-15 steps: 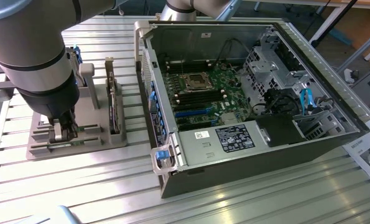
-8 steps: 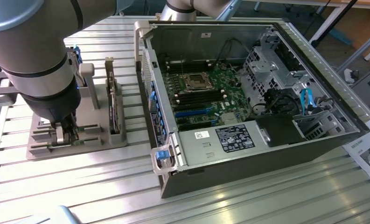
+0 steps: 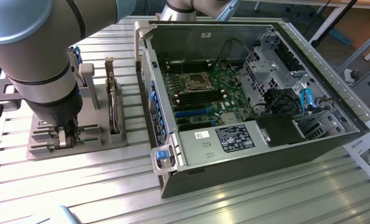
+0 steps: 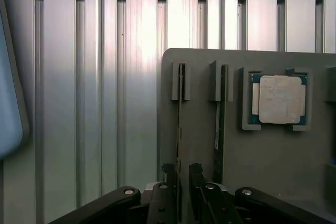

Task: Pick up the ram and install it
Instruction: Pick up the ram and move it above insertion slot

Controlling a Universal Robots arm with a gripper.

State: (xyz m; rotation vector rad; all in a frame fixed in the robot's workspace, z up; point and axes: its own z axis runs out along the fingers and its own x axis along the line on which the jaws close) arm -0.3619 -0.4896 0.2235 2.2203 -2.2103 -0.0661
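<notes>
Wrist view, nearest first: the gripper [image 4: 182, 176] has its jaws spread, one dark finger on each side of the ram [image 4: 180, 124]. The ram stands on edge in the slotted grey holder [image 4: 199, 103]. Its long axis runs straight away from the jaws towards the holder's far rim, so the thin edge sits between the fingers with a sliver of gap on both sides. As far as I can judge, nothing is pinched yet. Just beside it, in the neighbouring slot, a second, thicker card [image 4: 219, 124] stands parallel to it. Beyond that the square processor chip [image 4: 278, 99] lies flat in its own pocket. The ribbed table [image 4: 105, 103] carries the holder.

Exterior view shows where the work lies. The gripper [image 3: 65, 135] is low over the holder [image 3: 45, 150] at the exterior view's left, and the arm covers the ram's slot. The dark card [image 3: 113, 107] stands just beside it. Well apart, towards the exterior view's right, the open computer case [image 3: 234, 158] lies with its motherboard [image 3: 203, 93] facing up.
</notes>
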